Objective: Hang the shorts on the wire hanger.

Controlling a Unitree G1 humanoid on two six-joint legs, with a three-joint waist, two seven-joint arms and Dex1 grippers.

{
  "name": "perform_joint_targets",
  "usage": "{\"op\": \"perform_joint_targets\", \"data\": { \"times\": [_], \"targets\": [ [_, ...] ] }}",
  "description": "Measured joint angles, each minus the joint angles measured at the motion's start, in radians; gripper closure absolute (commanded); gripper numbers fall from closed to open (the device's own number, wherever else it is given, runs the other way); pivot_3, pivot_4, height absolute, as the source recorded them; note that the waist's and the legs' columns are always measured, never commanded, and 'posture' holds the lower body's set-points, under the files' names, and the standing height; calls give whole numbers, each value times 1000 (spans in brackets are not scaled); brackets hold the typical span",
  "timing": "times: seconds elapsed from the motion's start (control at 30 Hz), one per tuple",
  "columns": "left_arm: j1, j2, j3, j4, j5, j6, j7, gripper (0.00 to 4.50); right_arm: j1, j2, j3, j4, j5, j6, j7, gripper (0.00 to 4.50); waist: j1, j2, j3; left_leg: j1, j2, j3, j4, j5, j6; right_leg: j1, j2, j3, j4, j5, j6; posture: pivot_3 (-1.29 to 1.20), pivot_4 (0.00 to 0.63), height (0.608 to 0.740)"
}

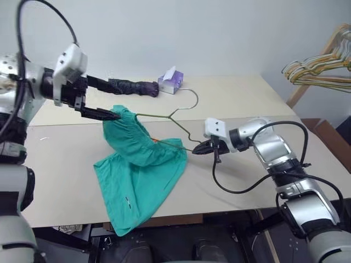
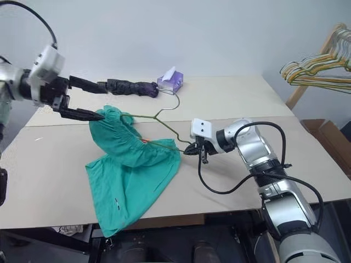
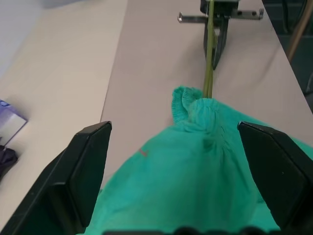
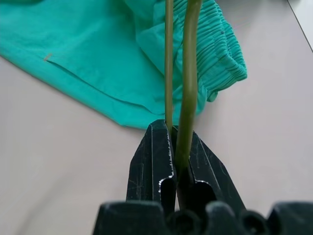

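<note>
The right tool (image 1: pixel 204 147) is clamped tight on one corner of the wire hanger (image 1: pixel 176 114), holding it raised off the surface (image 1: pixel 230 98) with its hook pointing toward the far side. The shorts (image 1: pixel 137 164) are threaded partway on — the gathered waistband bunched at the hanger's left end, the legs trailing down toward the near edge. The left tool (image 1: pixel 98 114) sits at that waistband with its jaws spread wide on either side of the cloth, gripping nothing. To finish well, the left tool should probably pinch the elastic and draw it along the wire toward the right, while the right grip holds steady — a tilt could let the fabric slide back off.
</note>
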Motion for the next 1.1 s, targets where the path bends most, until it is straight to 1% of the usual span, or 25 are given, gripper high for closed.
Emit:
{"op": "perform_joint_targets", "data": {
  "times": [0.1,0.27,0.43,0.53,0.7,0.73,0.77,0.83,0.9,0.93,0.97,1.1],
  "targets": [
    [-34,-9,-106,42,-12,-34,0,35,-4,0,21,0,-13,41,-3,4500,-2,0,0,-1,0,0,0,0,0,-1,0,0,0,0,0,13,0,740],
    [-69,-30,-246,114,-13,-87,0,35,-4,10,41,-14,-21,118,-1,4500,-2,0,0,-1,0,0,1,0,0,-1,0,0,0,0,0,7,0,740],
    [-74,-40,-310,148,-34,-91,0,35,-4,17,68,-23,-31,145,-3,4500,-4,0,0,-2,0,0,1,0,1,-2,0,0,0,0,0,8,0,740],
    [-84,-39,-340,149,-48,-90,0,582,-4,19,74,-26,-32,146,-7,4500,-4,0,0,-2,0,0,2,0,1,-2,0,0,0,0,0,10,0,740],
    [-91,-39,-383,150,-50,-94,0,2182,-4,22,77,-41,-32,146,-9,4500,-4,0,0,-2,0,0,2,0,1,-2,0,0,0,0,0,12,0,740],
    [-91,-39,-395,150,-49,-95,-1,2653,-4,22,77,-45,-32,146,-9,4500,-4,0,0,-2,0,0,2,0,1,-2,0,0,0,0,0,12,0,740],
    [-91,-39,-403,150,-49,-96,-1,2788,-4,22,77,-48,-32,146,-8,4500,-4,0,0,-2,0,0,2,0,1,-2,0,0,0,0,0,12,0,740],
    [-91,-39,-417,152,-47,-107,-1,3319,-7,23,78,-50,-32,146,-8,4500,-4,0,0,-2,0,0,2,0,1,-2,0,0,0,0,0,11,0,740],
    [-91,-40,-424,162,-34,-125,-1,4028,-10,24,78,-50,-32,146,-9,4500,-4,0,0,-2,0,0,2,0,1,-2,0,0,0,0,0,12,0,740],
    [-91,-41,-424,170,-29,-130,-1,4266,-11,25,79,-51,-32,146,-9,4500,-4,0,0,-2,0,0,2,0,1,-2,0,0,0,0,0,12,0,740],
    [-91,-45,-425,178,-22,-141,-1,4476,-12,25,79,-51,-33,146,-11,4500,-4,0,0,-2,0,0,2,0,1,-2,0,0,0,0,0,11,0,740],
    [-91,-60,-417,206,4,-165,-1,4476,-12,28,79,-51,-34,144,-23,4500,-3,0,0,-3,0,0,3,-1,1,-2,0,0,0,0,0,9,0,740]
  ]
}}
